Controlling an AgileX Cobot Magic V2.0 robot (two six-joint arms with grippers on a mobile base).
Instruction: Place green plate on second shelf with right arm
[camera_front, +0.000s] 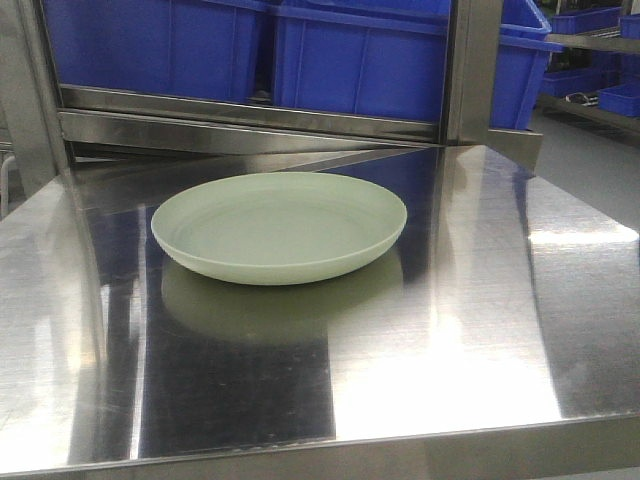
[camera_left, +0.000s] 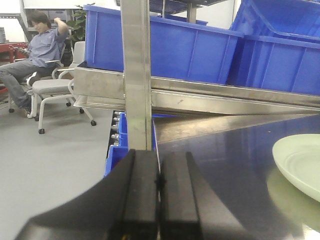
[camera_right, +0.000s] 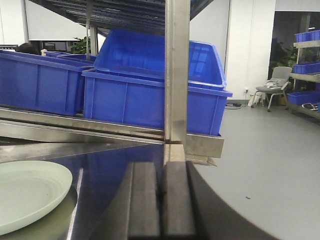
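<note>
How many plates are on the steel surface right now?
1. The green plate sits near the middle of the steel surface, in front of the blue bins. The surface's left side runs out of frame, so another could be hidden there.

In the wrist views, the picture's edge crops the green plate (camera_left: 299, 165), perhaps half unseen.

Left gripper (camera_left: 159, 161): two matte black jaws with flat rectangular faces, outer shoulders flaring in a smooth curve at the near end. Right gripper (camera_right: 161, 172): same build, dark grey-black.
</note>
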